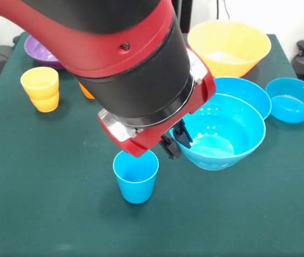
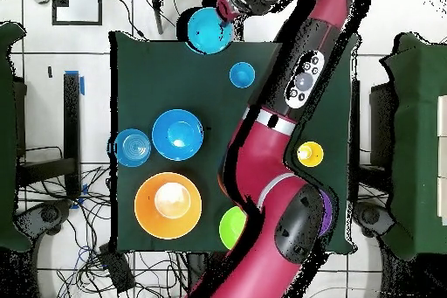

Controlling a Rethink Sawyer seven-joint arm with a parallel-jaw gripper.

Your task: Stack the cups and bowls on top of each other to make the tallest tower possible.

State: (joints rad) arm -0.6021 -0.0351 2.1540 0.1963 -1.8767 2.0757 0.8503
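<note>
Blue cup [image 1: 135, 176] stands just below the pincer [image 1: 176, 140]; apart.

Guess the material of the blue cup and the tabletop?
Blue cup: looks like thin moulded plastic, glossy, with soft highlights on its rim and wall. Tabletop: seems covered in dark green matte cloth, possibly felt; no glare.
</note>
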